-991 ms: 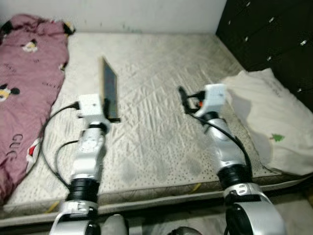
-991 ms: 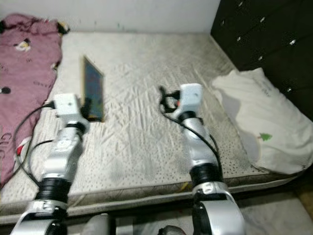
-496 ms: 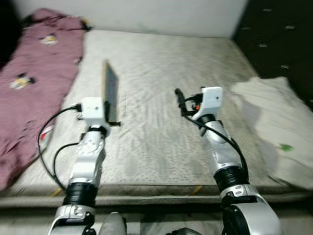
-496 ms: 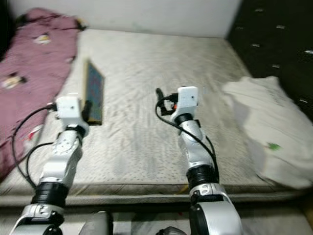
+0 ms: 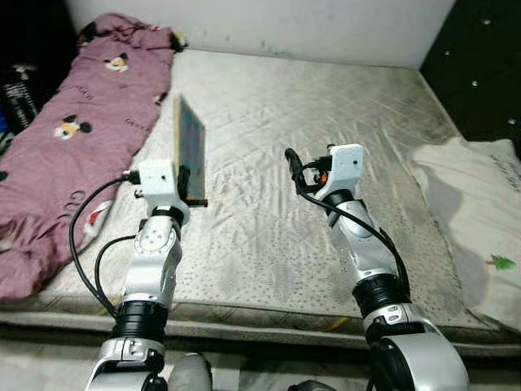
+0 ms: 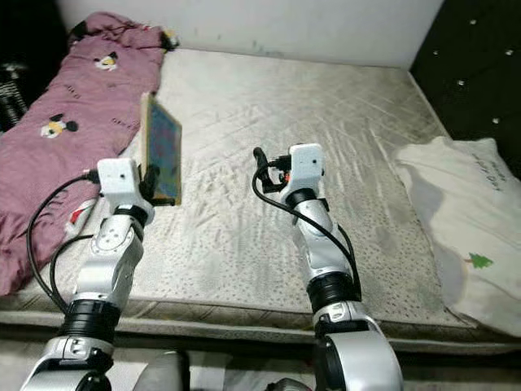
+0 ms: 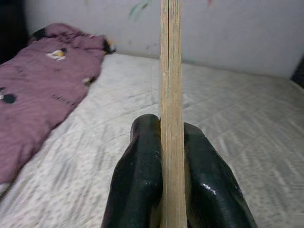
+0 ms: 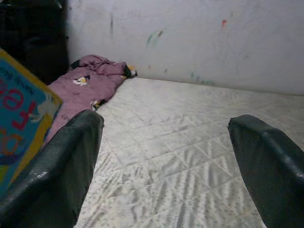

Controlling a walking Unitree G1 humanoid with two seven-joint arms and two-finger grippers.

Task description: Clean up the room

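1. The bed (image 5: 269, 122) is big and fills most of the room in front of the robot. A pink blanket (image 5: 73, 155) lies along its left side and a white pillow (image 5: 480, 220) sits at its right edge.
2. The book (image 5: 190, 155) is held up on its edge, above the left part of the bed and near the blanket. It should stay straight so it does not slip.
3. The left gripper (image 5: 186, 186) has its two black fingers (image 7: 137, 180) squeezed tight on the book's bottom edge. I think the grip must stay firm while the robot carries it to a tidy place.
4. The right gripper (image 5: 295, 165) hangs over the middle of the bed with its fingers (image 8: 71, 161) wide apart and nothing in them. It could help steady the book.
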